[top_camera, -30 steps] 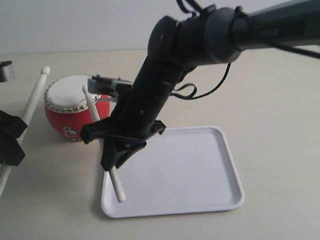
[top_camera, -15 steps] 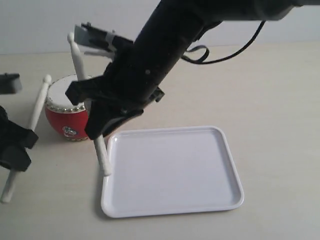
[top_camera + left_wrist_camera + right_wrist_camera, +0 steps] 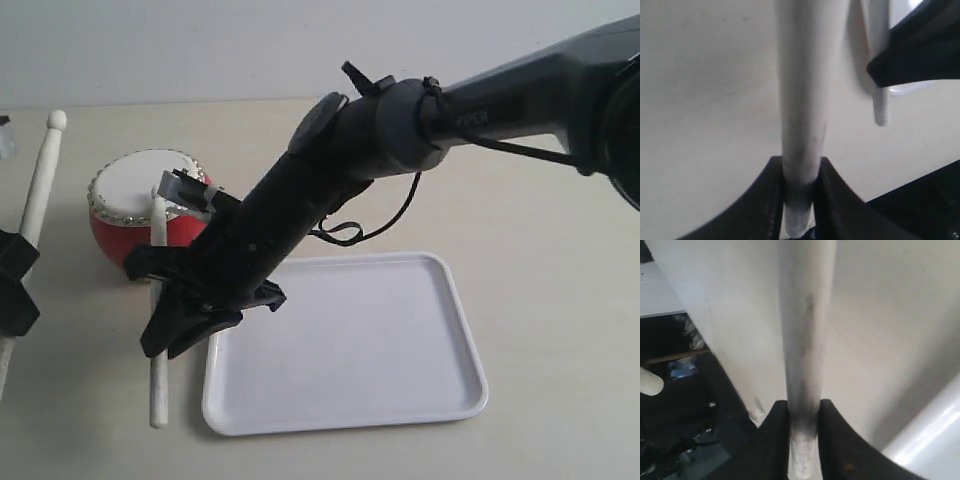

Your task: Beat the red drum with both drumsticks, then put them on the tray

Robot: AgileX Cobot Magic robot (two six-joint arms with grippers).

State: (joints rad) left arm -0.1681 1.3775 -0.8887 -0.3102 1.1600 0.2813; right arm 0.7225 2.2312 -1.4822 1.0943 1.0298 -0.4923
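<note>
The red drum (image 3: 125,235) with its off-white skin stands left of the white tray (image 3: 400,350). My right gripper (image 3: 168,330) reaches across to the tray's left edge, shut on one drumstick (image 3: 158,395). That stick is nearly upright: its upper end is in front of the drum's right side and its lower end is by the table, left of the tray. At the far left my left gripper (image 3: 12,290) is shut on the other drumstick (image 3: 40,190), rounded tip up, left of the drum. Each wrist view shows a stick (image 3: 800,100) (image 3: 802,340) pinched between the jaws (image 3: 800,192) (image 3: 802,427).
The right arm (image 3: 400,140) slants over the drum's right side and the tray's far-left corner. A pale tabletop (image 3: 540,200) stretches right of and behind the tray. A strip of the tray (image 3: 935,440) shows in the right wrist view.
The right arm lifted its stick high above the drum, then brought it down and left; its lower end now lies outside the tray. The left stick has tilted more upright and shifted left.
</note>
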